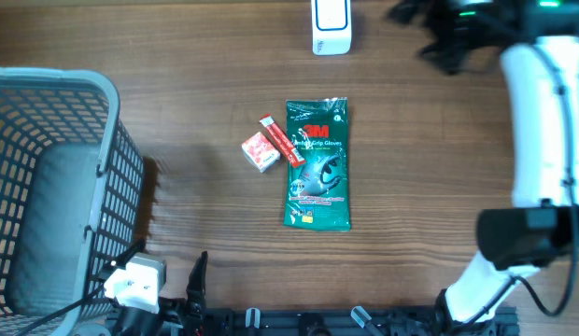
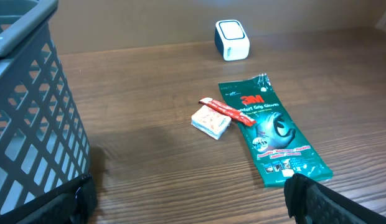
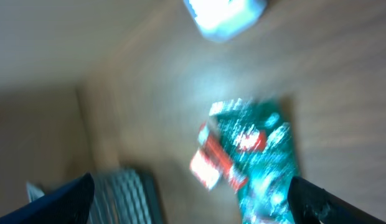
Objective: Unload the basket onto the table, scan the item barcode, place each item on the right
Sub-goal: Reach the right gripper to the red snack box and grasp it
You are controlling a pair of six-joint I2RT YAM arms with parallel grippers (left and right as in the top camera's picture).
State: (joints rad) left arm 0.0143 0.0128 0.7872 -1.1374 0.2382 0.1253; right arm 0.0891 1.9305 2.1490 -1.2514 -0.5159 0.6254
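A green 3M glove pack (image 1: 317,164) (image 2: 274,127) lies flat at mid-table. Beside its left edge are a small red-and-white box (image 1: 260,151) (image 2: 211,121) and a thin red stick packet (image 1: 282,140) (image 2: 227,111), which leans onto the pack. A white scanner (image 1: 331,25) (image 2: 232,40) stands at the far edge. My left gripper (image 1: 159,280) (image 2: 193,205) is open and empty, high at the near edge. Held high at the far right, my right gripper (image 1: 420,35) (image 3: 193,202) is open and empty too. Its view is blurred, with the pack (image 3: 261,155) and scanner (image 3: 224,12) below.
A grey lattice basket (image 1: 131,187) (image 2: 31,124) fills the left side of the table, close to my left gripper. The right arm's white link (image 1: 542,121) runs along the right edge.
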